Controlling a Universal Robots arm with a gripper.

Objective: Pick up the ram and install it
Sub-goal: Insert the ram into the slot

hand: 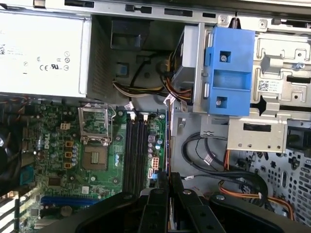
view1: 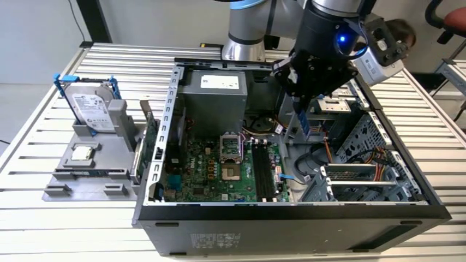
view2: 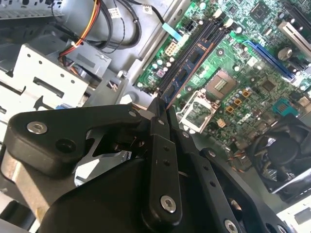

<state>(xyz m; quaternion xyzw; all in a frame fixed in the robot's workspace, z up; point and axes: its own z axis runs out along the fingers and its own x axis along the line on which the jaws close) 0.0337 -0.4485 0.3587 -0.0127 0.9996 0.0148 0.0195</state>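
Slatted table [view1: 124,60] at the exterior view's left, and on it a grey fixture [view1: 80,169]. Upright on that fixture, a silver hard drive [view1: 93,112] in a blue frame. Just beside the fixture, a green expansion card [view1: 149,144] standing on edge against the outer wall of the open computer case [view1: 291,210].

Inside the case, at the far wall, a grey power supply [view1: 215,98]. Nearer, the green motherboard [view1: 211,174] lying flat, with a processor socket [view1: 231,173] near its middle and black memory slots [view1: 263,172] along its right side.

Just right of those slots and well above the board, the gripper [view1: 298,101], hanging from the arm and pointing down. Jaws drawn in tight, pinching the ram [hand: 168,165] by one end. Held edge-on, and seen in the first wrist view as a thin dark line reaching out from between the fingertips, beside the slots and parallel to them, over the board's edge toward the drive bays. Not seated in any slot. In the second wrist view, black fingers [view2: 160,141] pressed close together, aimed at the same slots.

Further right, a blue bracket [hand: 231,73] and the metal drive cage [view1: 357,177].
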